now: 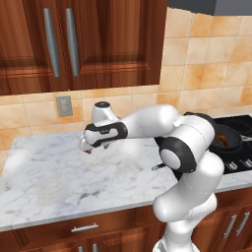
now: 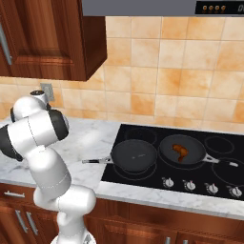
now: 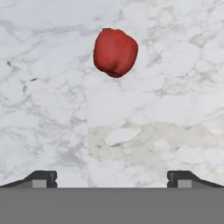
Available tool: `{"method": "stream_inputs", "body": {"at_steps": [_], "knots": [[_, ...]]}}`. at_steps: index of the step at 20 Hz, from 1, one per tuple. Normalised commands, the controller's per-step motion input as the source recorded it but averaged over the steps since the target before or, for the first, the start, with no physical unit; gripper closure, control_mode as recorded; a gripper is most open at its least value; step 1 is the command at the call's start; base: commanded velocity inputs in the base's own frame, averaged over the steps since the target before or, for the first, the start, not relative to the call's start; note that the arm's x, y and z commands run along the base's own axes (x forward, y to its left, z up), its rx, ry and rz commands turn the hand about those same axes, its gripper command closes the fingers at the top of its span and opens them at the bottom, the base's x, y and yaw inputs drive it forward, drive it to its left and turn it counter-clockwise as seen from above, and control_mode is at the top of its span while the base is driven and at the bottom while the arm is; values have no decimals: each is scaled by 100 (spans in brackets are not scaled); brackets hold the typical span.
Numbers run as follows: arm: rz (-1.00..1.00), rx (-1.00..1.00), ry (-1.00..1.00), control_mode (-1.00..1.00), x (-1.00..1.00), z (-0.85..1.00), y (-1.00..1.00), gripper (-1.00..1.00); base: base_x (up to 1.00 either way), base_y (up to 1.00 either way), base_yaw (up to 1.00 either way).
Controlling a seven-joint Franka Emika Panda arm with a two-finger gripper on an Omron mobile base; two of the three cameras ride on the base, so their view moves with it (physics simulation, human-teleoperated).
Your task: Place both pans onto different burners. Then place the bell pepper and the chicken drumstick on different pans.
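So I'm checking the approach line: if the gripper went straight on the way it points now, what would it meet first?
Probably the bare marble counter. The open gripper looks down at it, and the bell pepper lies off the middle of the hand view, so likely just beside that line, though depth is unclear.

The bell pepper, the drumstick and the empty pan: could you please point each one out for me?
bell pepper [image 3: 115,52], hand view, middle of its red body
drumstick [image 2: 180,152], right base view, its meaty middle
empty pan [image 2: 134,155], right base view, centre of its floor
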Motion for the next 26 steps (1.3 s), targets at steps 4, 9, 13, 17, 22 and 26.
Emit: {"method": "stream_inputs", "body": {"at_steps": [4,9,13,17,22,26], "knots": [[7,0,0,-100,14,-17,21,-100,0,0,0],[6,0,0,-100,16,-12,5,-100,0,0,0],[2,0,0,-100,20,-2,4,-100,0,0,0],[0,0,0,-100,19,-3,13,-100,0,0,0],[0,0,0,-100,15,-7,12,-100,0,0,0],[0,0,0,-100,19,-2,7,-100,0,0,0]]}}
